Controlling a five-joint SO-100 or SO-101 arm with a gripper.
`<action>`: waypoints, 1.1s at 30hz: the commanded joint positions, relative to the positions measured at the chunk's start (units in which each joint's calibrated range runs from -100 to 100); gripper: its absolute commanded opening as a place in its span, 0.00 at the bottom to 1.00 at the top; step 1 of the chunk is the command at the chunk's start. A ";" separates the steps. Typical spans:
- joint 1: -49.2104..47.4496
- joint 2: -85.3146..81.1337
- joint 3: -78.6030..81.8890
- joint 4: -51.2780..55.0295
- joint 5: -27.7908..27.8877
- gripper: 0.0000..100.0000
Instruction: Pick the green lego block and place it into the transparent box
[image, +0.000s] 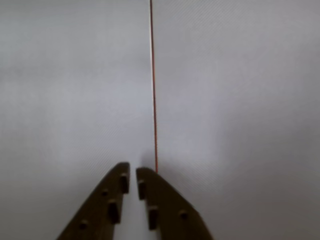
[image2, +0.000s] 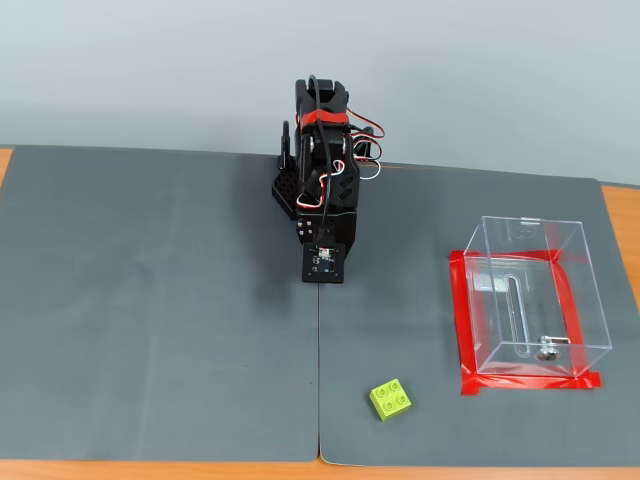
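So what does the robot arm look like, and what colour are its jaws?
The arm is black and blocky, with red bands around its upper part and thin red, white and black cables looping out to the side. A small circuit board sits at its lower end. In the wrist view the gripper has two dark, tapering jaws with small raised bumps.

In the wrist view the gripper (image: 132, 172) fingers are cut off by the bottom edge, and the mat (image: 75, 90) looks soft and blurred. In the fixed view the folded arm (image2: 322, 190) hides the gripper.
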 joint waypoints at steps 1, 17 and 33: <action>-0.22 0.25 -3.74 0.24 0.11 0.02; -0.22 0.42 -3.83 0.15 0.16 0.02; -0.29 16.28 -15.86 -9.40 0.16 0.02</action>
